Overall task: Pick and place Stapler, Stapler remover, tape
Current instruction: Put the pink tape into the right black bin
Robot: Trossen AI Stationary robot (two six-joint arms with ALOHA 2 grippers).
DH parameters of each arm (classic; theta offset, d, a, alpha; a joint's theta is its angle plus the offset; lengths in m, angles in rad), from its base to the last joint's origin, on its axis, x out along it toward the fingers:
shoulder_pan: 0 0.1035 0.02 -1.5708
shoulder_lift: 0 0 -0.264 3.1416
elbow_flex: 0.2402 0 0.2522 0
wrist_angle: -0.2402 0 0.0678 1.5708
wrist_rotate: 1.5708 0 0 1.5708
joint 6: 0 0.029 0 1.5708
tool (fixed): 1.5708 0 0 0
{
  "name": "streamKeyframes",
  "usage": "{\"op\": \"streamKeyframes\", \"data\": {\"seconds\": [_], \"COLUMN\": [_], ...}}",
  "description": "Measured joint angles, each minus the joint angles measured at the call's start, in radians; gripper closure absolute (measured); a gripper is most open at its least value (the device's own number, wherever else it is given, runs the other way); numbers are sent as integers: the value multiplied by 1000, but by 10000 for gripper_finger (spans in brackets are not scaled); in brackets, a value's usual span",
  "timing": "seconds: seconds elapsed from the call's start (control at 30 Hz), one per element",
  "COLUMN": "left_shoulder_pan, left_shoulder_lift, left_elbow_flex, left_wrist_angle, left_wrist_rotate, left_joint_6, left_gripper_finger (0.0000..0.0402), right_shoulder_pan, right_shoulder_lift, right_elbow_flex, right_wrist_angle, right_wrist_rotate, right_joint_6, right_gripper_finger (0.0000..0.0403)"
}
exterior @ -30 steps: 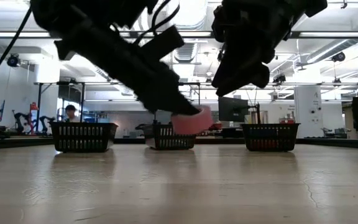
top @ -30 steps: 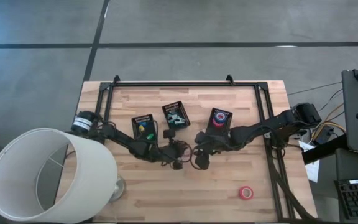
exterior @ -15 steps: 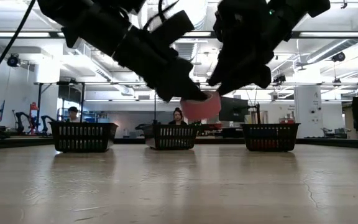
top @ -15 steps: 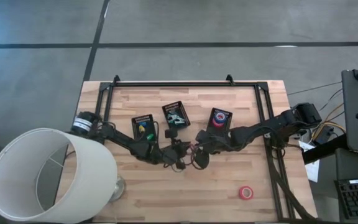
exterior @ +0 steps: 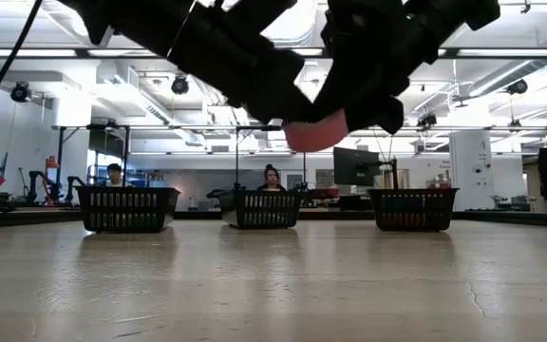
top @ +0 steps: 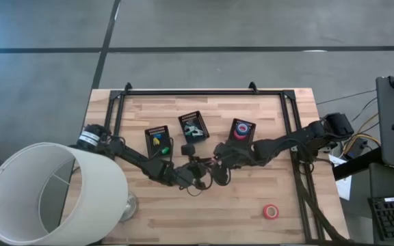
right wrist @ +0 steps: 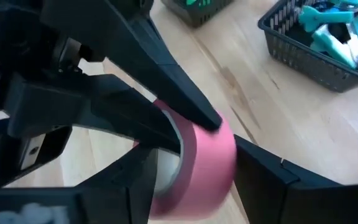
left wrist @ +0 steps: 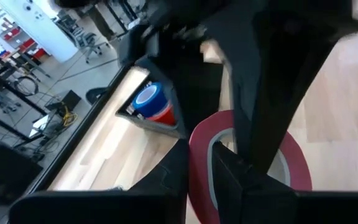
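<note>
A pink tape roll [exterior: 316, 131] hangs in the air over the table's middle, between both grippers. My left gripper [top: 204, 173] reaches in from the table's left and is shut on the roll. My right gripper [top: 217, 169] comes from the right and is open. Its two fingers [right wrist: 263, 171] stand on either side of the roll [right wrist: 207, 162], close against its flat faces; I cannot tell whether they touch. A second red roll [top: 271, 212] lies flat on the table near the right front. The right-hand bin [top: 241, 131] holds red and blue rolls. My left gripper holds the pink roll by its wall [left wrist: 199, 155], one finger inside the open centre and one outside. The fingers [right wrist: 185, 112] come slanting from the table's left. The roll is lifted clear of the table, standing on edge.
Three black mesh bins sit in a row toward the far side: the left bin [top: 157, 140] with green and yellow items, the middle bin [top: 193, 128] with teal staple removers, the right bin with tape. A large white lampshade [top: 53, 191] covers the near-left corner. Bare wood lies along the near edge.
My left gripper has carried the pink roll up and a little toward the table's right, into the gap between my right gripper's fingers. The roll stands clearly higher above the table than a second ago.
</note>
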Motion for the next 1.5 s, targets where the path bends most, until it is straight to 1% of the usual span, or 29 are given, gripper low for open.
{"op": "streamKeyframes", "data": {"seconds": [0.17,0.3,0.43,0.6,0.77,0.9,1.0,1.1,1.17,1.27,1.37,1.5], "left_shoulder_pan": [0,2,4,6,8,9,8,0,-5,-15,-18,-16], "left_shoulder_lift": [0,0,0,0,0,0,0,0,0,0,0,0], "left_elbow_flex": [12,13,11,11,11,11,10,11,17,18,11,8], "left_wrist_angle": [-5,-8,-9,-19,-23,-27,-28,-57,-88,-130,-168,-195], "left_wrist_rotate": [1,2,6,26,18,-13,-66,-117,-117,-119,-118,-133], "left_joint_6": [34,67,68,66,63,63,71,82,81,63,24,-1], "left_gripper_finger": [346,328,307,285,257,233,218,205,198,191,191,190], "right_shoulder_pan": [-1,-1,-1,-8,-31,-49,-52,-56,-54,-57,-61,-59], "right_shoulder_lift": [0,0,0,-3,-5,-6,-7,-5,-3,-8,-5,-32], "right_elbow_flex": [0,-1,-1,0,2,2,2,-7,-6,-3,-5,-4], "right_wrist_angle": [3,-3,-16,-42,-60,-66,-69,-123,-143,-222,-296,-351], "right_wrist_rotate": [-5,-44,-50,-57,-64,-65,-56,-48,-49,-49,-9,99], "right_joint_6": [-7,-12,-37,-70,-69,-71,-71,-71,-66,-47,-18,31], "right_gripper_finger": [235,266,285,286,285,287,283,283,289,299,302,294]}}
